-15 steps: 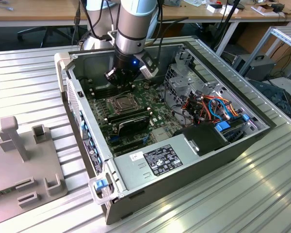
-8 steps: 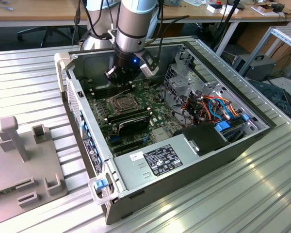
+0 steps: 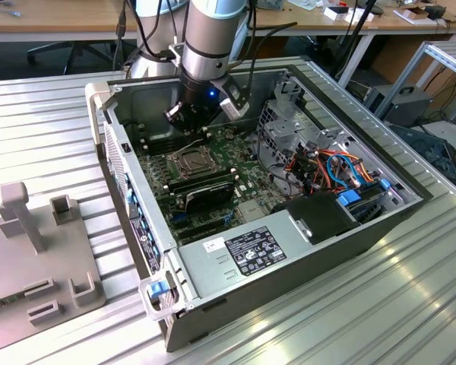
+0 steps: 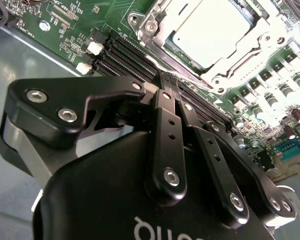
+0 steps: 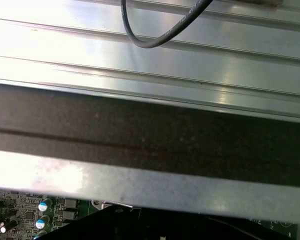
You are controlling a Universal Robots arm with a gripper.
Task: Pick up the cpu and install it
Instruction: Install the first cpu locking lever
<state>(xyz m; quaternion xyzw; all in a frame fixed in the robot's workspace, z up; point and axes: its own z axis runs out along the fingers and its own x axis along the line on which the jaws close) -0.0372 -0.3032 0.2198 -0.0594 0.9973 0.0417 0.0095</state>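
The cpu (image 4: 210, 27) sits in its socket (image 4: 160, 35), memory slots (image 4: 135, 55) beside.

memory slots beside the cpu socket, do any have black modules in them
The slots on the socket's side nearest the power supply: no modules sit there. The slots on its far side, below the gripper, look empty.

No legible text; power supply label (image 3: 252, 249) print unreadable.
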